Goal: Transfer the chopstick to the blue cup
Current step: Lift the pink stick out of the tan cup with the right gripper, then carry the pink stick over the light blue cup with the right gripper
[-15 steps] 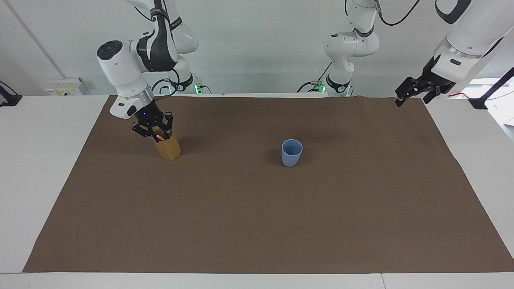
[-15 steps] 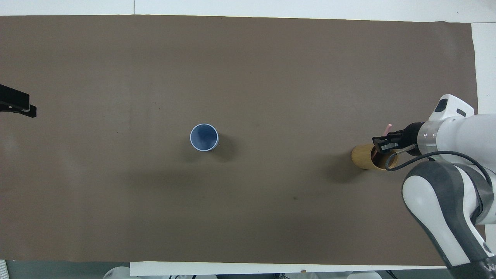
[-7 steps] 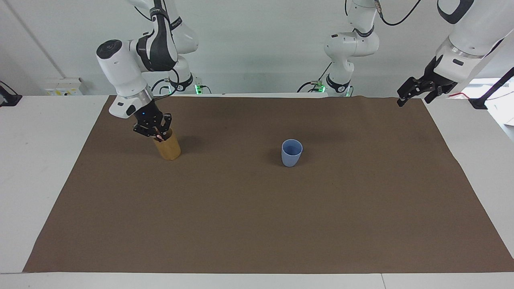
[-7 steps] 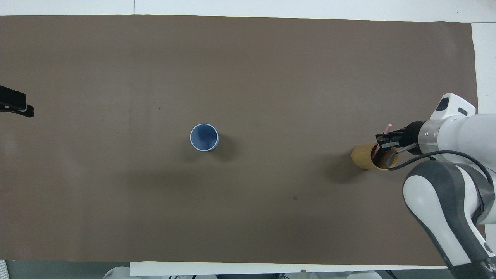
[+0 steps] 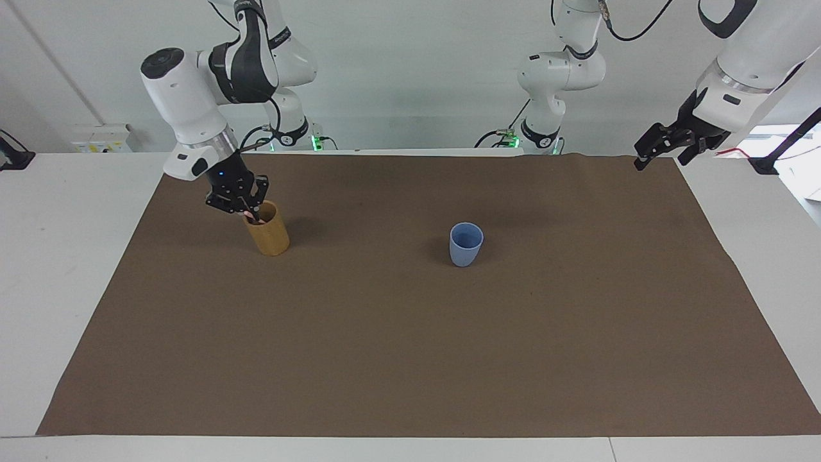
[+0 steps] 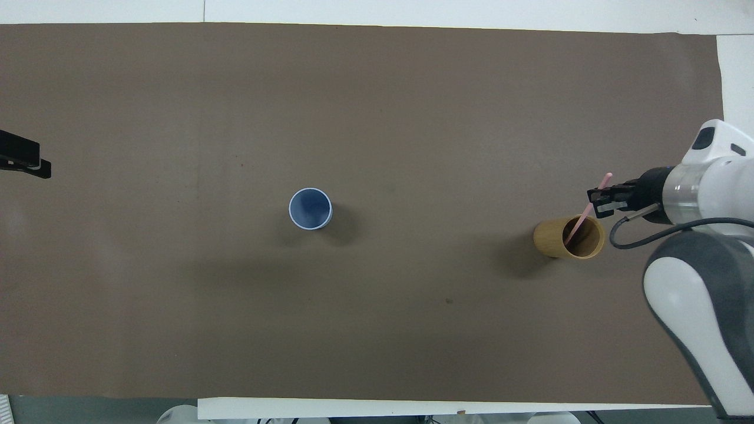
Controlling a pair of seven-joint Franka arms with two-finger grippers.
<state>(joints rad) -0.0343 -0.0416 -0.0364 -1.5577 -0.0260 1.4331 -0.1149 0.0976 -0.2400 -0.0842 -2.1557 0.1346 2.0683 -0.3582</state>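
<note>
The right gripper (image 5: 242, 206) is hanging just over the mouth of the tan cup (image 5: 269, 233), its fingers pinching a pale pink chopstick (image 6: 584, 213) partway along its length. In the overhead view the chopstick is slanting from about 1 o'clock down toward 7 o'clock: its upper tip is sticking out past the gripper, and its lower end is dipping inside the tan cup, so it is sitting tilted rather than upright. Whether the lower end is touching the inside of the cup cannot be told. Only one stick is showing between the fingers. The tan cup is standing upright on the brown mat (image 5: 410, 346) toward the right arm's end of the tabletop (image 5: 64, 269), and the right arm is leaning in over it from the robots' edge. The blue cup (image 5: 465, 244) is standing upright and open-mouthed near the middle of the mat, well apart from the tan cup; in the overhead view it is lying at roughly 9 o'clock from the tan cup, about as near to the robots as that cup. Nothing is showing inside the blue cup. The left gripper (image 5: 664, 146) is waiting in the air over the mat at the left arm's end, about midway between the robots' edge and the opposite edge, with its fingers spread apart and holding nothing; in the overhead view only its dark tip is showing at 9 o'clock on the frame's edge.
</note>
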